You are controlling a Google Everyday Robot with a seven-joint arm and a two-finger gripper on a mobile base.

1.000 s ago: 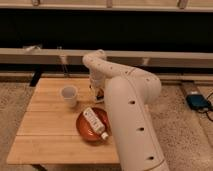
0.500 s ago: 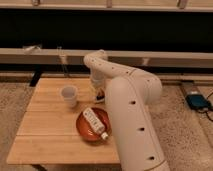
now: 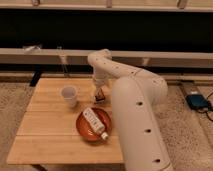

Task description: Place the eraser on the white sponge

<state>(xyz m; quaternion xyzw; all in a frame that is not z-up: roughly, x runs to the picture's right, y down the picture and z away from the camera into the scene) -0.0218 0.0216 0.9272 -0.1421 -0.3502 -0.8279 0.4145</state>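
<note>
My gripper [image 3: 98, 93] is at the end of the white arm, low over the back middle of the wooden table [image 3: 45, 135], just right of the white cup [image 3: 69, 95]. A small dark block with a reddish edge, the eraser [image 3: 100, 95], is right at the gripper's tip, on or just above the table top. I cannot tell whether it is held. The white sponge does not show; the gripper and arm may hide it.
A red-orange plate [image 3: 85, 131] lies in front of the gripper and holds a white labelled tube [image 3: 94, 122]. My big white arm [image 3: 135, 120] covers the table's right side. A dark wall with a pale ledge runs behind the table.
</note>
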